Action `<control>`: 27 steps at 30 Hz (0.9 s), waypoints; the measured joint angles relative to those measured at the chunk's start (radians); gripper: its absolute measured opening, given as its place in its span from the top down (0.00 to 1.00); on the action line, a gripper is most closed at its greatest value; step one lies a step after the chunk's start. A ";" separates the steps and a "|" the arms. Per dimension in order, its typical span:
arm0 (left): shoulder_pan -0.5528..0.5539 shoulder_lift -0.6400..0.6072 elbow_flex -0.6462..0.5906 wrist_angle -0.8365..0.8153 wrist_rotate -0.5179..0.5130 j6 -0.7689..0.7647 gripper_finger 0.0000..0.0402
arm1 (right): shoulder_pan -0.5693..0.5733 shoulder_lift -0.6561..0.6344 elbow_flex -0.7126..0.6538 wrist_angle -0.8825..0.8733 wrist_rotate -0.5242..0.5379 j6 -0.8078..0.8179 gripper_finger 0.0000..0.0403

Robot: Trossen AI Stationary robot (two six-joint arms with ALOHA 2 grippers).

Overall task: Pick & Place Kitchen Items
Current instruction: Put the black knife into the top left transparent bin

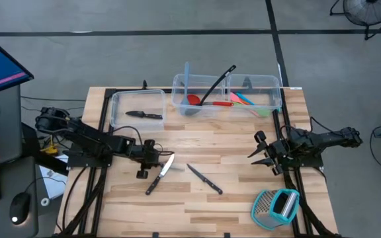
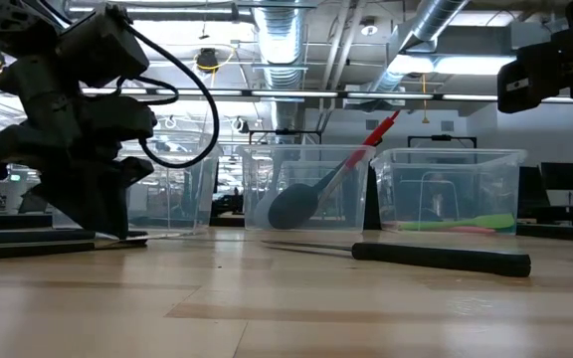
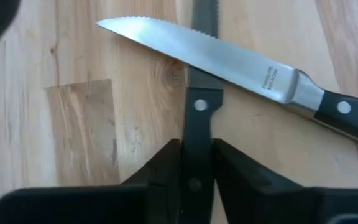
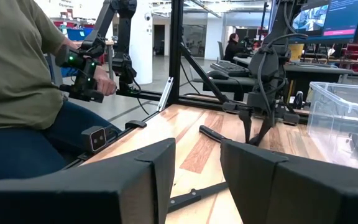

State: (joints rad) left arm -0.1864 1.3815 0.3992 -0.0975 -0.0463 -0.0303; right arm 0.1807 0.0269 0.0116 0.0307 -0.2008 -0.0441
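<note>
1. Left gripper [image 1: 152, 158] low over the bench [image 1: 230, 205], left of centre; jaws closed onto the black handle of a knife [image 3: 194, 134], fingers [image 3: 160, 171] pressed against either side of the handle in the left wrist view.
2. Second knife [image 3: 229, 62] lying serrated and tilted across the held one, blade over it, touching; seen from above, both by the left gripper.
3. Third knife [image 1: 205, 179] flat on the bench near the centre, apart from both arms.
4. Fourth knife [image 1: 144, 115] inside the small clear bin [image 1: 114, 106] at the back left.
5. Large clear bin [image 1: 276, 89] at the back centre, holding a red spoon [image 1: 200, 101] and a black spoon [image 1: 217, 82] leaning out over the rim; another clear bin right of it, holding coloured spatulas [image 1: 247, 101].
6. Right gripper [image 1: 262, 153] idle above the bench's right side, jaws partly apart, holding nothing.
7. Teal-framed grater [image 1: 276, 206] on the front right corner.
8. Seated person [image 4: 17, 87] beyond the bench in the right wrist view, hand on a control handle.
</note>
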 joint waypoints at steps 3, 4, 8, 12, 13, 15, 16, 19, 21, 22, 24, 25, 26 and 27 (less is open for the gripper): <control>-0.001 -0.002 0.001 -0.001 0.002 0.001 0.90 | 0.000 0.000 0.000 0.000 0.000 0.000 0.69; -0.001 -0.002 0.001 -0.002 0.004 0.000 0.92 | 0.000 0.000 0.000 0.000 0.000 0.000 0.69; -0.001 -0.002 0.001 0.001 0.007 -0.004 0.93 | 0.000 0.000 0.000 0.000 0.000 0.000 0.69; -0.001 -0.014 0.006 -0.002 0.008 -0.025 0.93 | 0.000 0.000 0.000 0.000 0.000 0.000 0.69; -0.001 -0.020 0.010 -0.003 0.008 -0.028 0.93 | 0.000 0.000 0.000 0.000 0.000 0.000 0.69; -0.001 -0.032 0.023 -0.013 0.006 -0.030 0.93 | 0.000 0.000 0.000 0.000 0.000 0.000 0.69; -0.001 -0.037 0.028 -0.019 0.004 -0.031 0.93 | 0.000 0.000 0.000 0.000 0.000 0.000 0.69; -0.001 -0.062 0.045 -0.024 0.003 -0.035 0.93 | 0.000 0.000 0.000 0.000 0.000 0.000 0.69; 0.002 -0.082 0.055 -0.006 0.002 -0.050 0.93 | 0.000 0.000 0.000 0.000 0.000 0.000 0.69; 0.004 -0.089 0.057 -0.004 0.001 -0.060 0.93 | 0.000 0.000 0.000 0.000 0.000 0.000 0.69; 0.008 -0.106 0.057 -0.008 0.000 -0.081 0.93 | 0.000 0.000 0.000 0.000 0.000 0.000 0.69; 0.012 -0.116 0.057 -0.004 -0.002 -0.088 0.93 | 0.000 0.000 0.000 0.000 0.000 0.000 0.69; 0.015 -0.128 0.057 -0.002 -0.003 -0.101 0.93 | 0.000 0.000 0.000 0.000 0.000 0.000 0.69; 0.018 -0.140 0.057 0.001 -0.004 -0.111 0.93 | 0.000 0.000 0.000 0.000 0.000 0.000 0.69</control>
State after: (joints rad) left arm -0.1682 1.2411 0.4564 -0.0967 -0.0508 -0.1415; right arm 0.1806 0.0265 0.0116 0.0307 -0.2006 -0.0441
